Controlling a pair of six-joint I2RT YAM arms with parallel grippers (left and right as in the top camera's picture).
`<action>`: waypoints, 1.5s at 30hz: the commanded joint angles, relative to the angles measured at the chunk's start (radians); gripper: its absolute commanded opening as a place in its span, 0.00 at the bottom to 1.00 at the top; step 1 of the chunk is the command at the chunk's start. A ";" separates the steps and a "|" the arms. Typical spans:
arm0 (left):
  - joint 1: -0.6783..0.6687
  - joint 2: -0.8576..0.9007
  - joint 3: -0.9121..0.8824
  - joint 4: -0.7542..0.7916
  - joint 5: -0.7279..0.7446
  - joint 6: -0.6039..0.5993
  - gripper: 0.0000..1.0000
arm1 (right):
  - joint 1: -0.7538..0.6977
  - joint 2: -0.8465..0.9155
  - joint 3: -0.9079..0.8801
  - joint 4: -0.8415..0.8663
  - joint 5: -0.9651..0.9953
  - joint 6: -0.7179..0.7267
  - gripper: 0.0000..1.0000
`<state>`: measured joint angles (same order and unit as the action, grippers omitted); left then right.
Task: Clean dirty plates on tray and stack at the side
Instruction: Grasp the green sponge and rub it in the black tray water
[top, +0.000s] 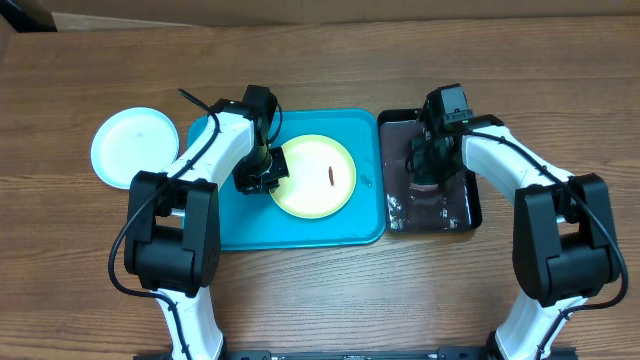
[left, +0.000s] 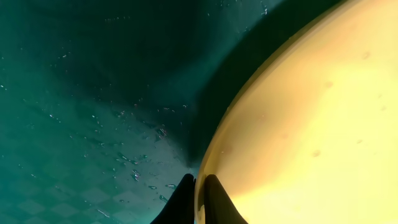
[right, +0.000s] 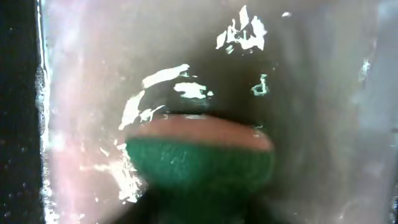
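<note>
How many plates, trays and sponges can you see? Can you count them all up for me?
Plates: 2 (pale yellow plate, whitish plate)
Trays: 2 (turquoise tray, black tray)
Sponges: 1 (green sponge)
Total: 5

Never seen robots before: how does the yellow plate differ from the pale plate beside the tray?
The yellow plate lies on the turquoise tray; the pale plate sits on the table beside it. The yellow plate bears a reddish-brown smear; the pale plate shows none. The left gripper pinches the yellow plate's rim; nothing touches the pale plate. Both are round.
</note>
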<state>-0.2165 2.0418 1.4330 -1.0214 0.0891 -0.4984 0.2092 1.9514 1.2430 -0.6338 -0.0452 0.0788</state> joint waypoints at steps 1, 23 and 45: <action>-0.008 -0.008 -0.007 -0.003 -0.018 -0.003 0.08 | -0.002 -0.005 -0.009 0.003 -0.002 0.004 0.21; -0.008 -0.008 -0.007 -0.003 -0.018 -0.003 0.09 | -0.001 -0.044 0.100 -0.176 -0.046 0.004 0.40; -0.005 -0.008 -0.007 0.040 -0.019 -0.003 0.16 | 0.001 -0.039 0.093 -0.180 -0.046 0.004 0.08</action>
<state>-0.2165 2.0418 1.4326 -0.9901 0.0822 -0.4984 0.2096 1.9442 1.3186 -0.8093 -0.0826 0.0822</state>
